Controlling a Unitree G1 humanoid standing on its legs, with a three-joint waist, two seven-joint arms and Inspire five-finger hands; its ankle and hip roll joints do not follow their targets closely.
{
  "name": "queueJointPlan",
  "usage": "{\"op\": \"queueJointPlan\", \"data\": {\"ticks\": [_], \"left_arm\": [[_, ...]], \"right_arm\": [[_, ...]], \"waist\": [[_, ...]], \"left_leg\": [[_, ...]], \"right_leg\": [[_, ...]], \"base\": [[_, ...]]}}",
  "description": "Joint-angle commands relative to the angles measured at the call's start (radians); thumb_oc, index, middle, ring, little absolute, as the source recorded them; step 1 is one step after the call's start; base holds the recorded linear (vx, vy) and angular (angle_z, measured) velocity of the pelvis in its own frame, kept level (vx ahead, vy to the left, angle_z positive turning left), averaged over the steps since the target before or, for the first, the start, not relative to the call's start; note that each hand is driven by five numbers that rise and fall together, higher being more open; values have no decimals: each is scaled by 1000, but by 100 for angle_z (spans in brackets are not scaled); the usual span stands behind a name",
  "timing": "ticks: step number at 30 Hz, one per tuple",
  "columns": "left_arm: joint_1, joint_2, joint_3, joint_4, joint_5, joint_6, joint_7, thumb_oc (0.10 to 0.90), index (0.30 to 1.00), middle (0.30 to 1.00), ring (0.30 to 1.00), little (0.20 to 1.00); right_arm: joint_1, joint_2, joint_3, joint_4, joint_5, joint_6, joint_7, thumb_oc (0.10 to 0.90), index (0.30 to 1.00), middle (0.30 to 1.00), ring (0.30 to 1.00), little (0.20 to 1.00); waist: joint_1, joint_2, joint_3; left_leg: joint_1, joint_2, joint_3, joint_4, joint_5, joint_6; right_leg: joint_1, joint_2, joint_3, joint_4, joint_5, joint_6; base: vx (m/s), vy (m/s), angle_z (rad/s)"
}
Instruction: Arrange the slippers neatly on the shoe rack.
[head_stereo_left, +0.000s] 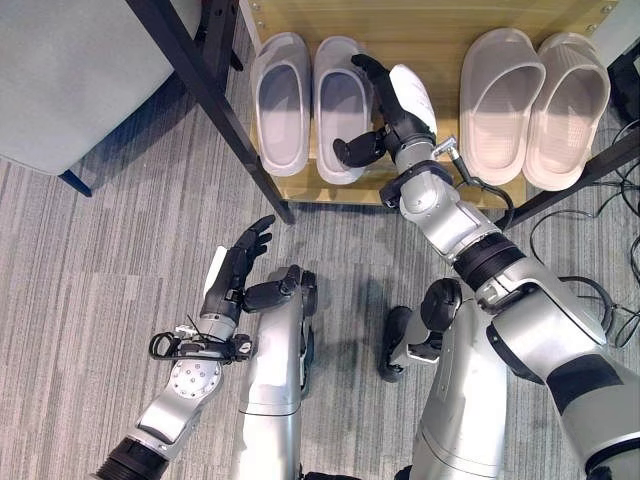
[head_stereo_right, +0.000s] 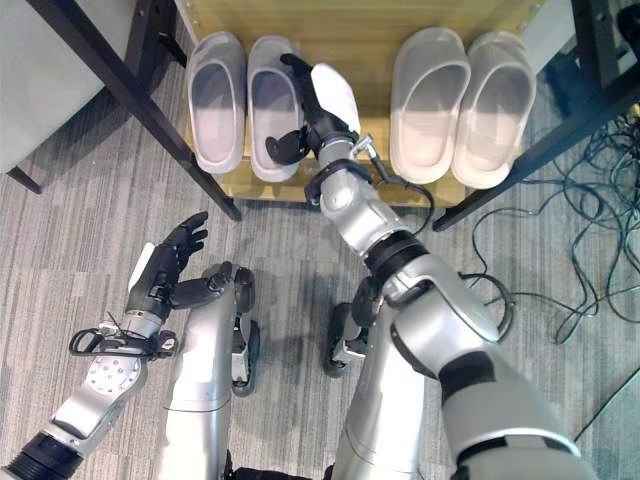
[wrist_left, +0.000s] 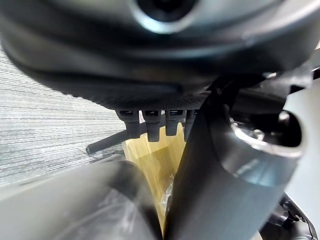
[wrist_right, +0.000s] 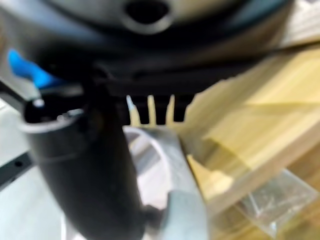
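The right hand (head_stereo_left: 398, 110) reaches out over the wooden shoe rack (head_stereo_left: 420, 30), its fingers stretched straight along the right edge of the inner grey slipper (head_stereo_left: 342, 105) and its thumb angled across that slipper's near end; the fingers lie against it without curling round it, so the hand is released, not grasping. This slipper lies toe-far on the shelf, just beside its mate, the outer grey slipper (head_stereo_left: 281, 100), to its left, the two side by side and parallel. Further right on the same shelf, a pair of beige slippers (head_stereo_left: 533, 100) sits together, also toe-far. The left hand (head_stereo_left: 238, 265) hangs nearer, over the grey striped carpet (head_stereo_left: 90, 260), fingers relaxed and holding nothing. A dark frame leg (head_stereo_left: 210, 95) slants down at the rack's left.
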Motion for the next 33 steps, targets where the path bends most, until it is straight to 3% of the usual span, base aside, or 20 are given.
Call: {"op": "queueJointPlan", "data": {"ticks": [1, 14, 26, 33], "left_arm": [[60, 30, -37, -80, 22, -63, -1, 800, 900, 900, 900, 900], [93, 18, 2, -96, 34, -55, -9, 800, 900, 900, 900, 900], [142, 35, 39, -130, 78, -46, -24, 800, 900, 900, 900, 900], [142, 34, 44, -139, 85, -56, -15, 800, 900, 900, 900, 900]], "right_arm": [[-149, -42, -20, -150, -30, -89, -82, 800, 900, 900, 900, 900], [25, -158, -122, -556, -69, -138, -44, 800, 900, 900, 900, 900], [382, -280, -188, -1101, 50, -234, 162, 800, 900, 900, 900, 900], [423, -297, -206, -1178, 56, -257, 161, 800, 900, 900, 900, 900]], "waist": [[40, -7, -36], [15, -21, -36], [-24, -38, -36], [-25, -36, -36]], "left_leg": [[-119, -50, 1, 46, 21, 45], [-119, -48, 3, 44, 34, 42], [-119, -43, 6, 44, 45, 43], [-119, -41, -2, 32, 54, 40]], "right_leg": [[81, -41, 72, 243, -193, -50], [81, -41, 67, 237, -194, -50], [81, -41, 62, 223, -195, -45], [81, -37, 59, 209, -187, -41]], "base": [[0, 0, 0], [0, 0, 0], [0, 0, 0], [1, -2, -7]]}}
